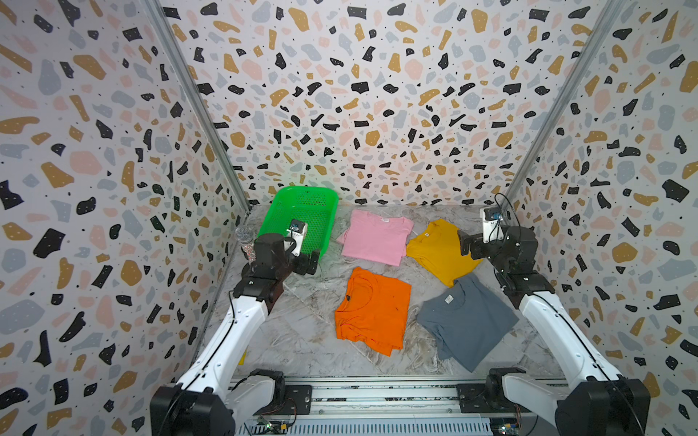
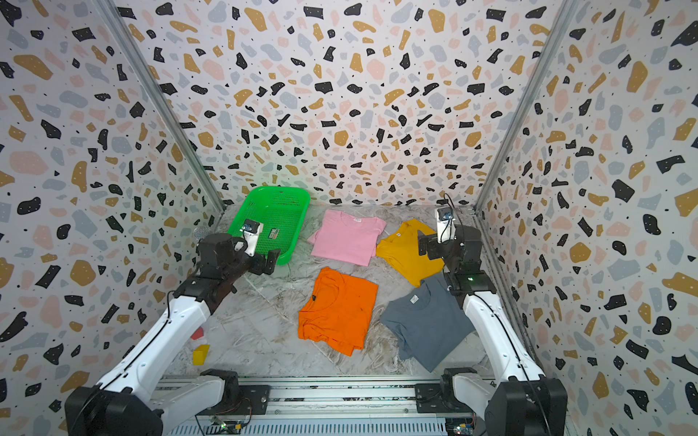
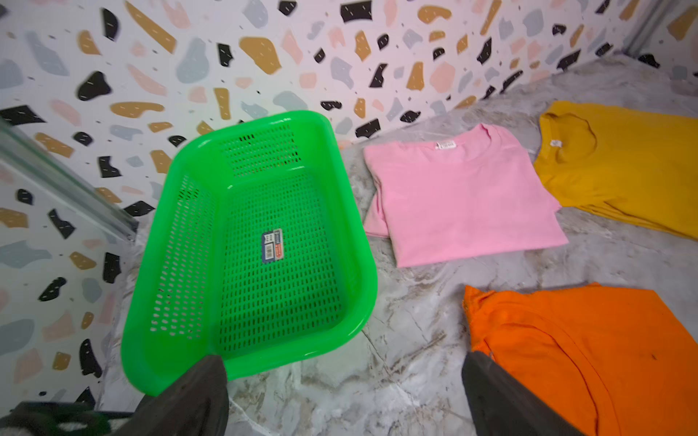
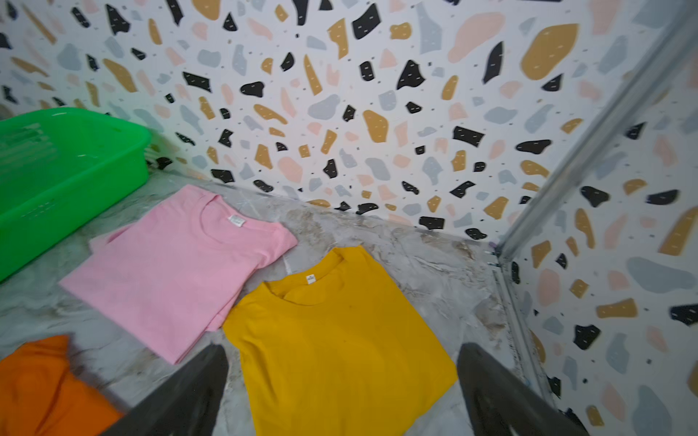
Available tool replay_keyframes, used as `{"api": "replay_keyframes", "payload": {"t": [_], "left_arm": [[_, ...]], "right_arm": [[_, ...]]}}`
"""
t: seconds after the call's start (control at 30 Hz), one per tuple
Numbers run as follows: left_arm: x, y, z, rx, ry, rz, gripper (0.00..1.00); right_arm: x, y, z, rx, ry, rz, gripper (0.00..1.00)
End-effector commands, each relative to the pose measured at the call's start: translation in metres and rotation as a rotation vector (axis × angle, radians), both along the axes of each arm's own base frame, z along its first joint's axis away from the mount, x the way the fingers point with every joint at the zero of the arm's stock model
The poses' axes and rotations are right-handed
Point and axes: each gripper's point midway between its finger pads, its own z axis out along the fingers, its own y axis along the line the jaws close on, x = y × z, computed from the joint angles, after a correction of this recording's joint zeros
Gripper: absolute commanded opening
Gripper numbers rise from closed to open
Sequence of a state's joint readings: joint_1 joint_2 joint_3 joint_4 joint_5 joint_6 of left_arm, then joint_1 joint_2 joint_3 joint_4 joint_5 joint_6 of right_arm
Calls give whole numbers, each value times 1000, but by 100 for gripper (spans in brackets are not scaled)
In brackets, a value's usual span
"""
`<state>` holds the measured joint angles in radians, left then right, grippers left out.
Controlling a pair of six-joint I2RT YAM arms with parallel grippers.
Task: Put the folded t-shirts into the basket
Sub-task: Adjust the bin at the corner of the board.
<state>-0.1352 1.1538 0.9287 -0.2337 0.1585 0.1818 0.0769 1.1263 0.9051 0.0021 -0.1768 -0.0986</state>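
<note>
The green basket [image 1: 331,226] [image 2: 300,230] [image 3: 362,264] [image 4: 75,166] stands at the back left, with only a sticker on its floor. Four folded t-shirts lie flat on the marble table: pink [image 1: 376,238] [image 3: 464,200] beside the basket, mustard [image 1: 438,249] [image 4: 340,339] to its right, orange [image 1: 372,309] [image 3: 581,351] in the middle and grey [image 1: 466,321] [image 2: 426,324] at the front right. My left gripper [image 1: 304,261] [image 3: 343,377] hovers open at the basket's near end, holding nothing. The right gripper [image 1: 466,241] [image 4: 342,362] hangs open above the mustard shirt.
Patterned walls close in the table on three sides. A silver glittery microphone [image 1: 244,234] stands by the left wall behind my left arm. Small yellow [image 2: 201,354] and red [image 2: 197,334] blocks lie at the front left. A metal rail [image 1: 377,392] runs along the front.
</note>
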Motion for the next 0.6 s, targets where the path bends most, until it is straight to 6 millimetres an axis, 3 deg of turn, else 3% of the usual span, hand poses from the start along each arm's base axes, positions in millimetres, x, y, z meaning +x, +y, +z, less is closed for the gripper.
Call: {"api": "replay_keyframes", "payload": {"t": [0.0, 0.27, 0.57], "left_arm": [[-15, -14, -45, 20, 274, -100, 100], [66, -21, -73, 167, 372, -46, 91], [137, -27, -113, 269, 441, -25, 74]], "right_arm": [[-31, 36, -60, 13, 276, 237, 100], [-43, 49, -105, 38, 441, 334, 100], [-44, 54, -114, 55, 485, 361, 100]]}}
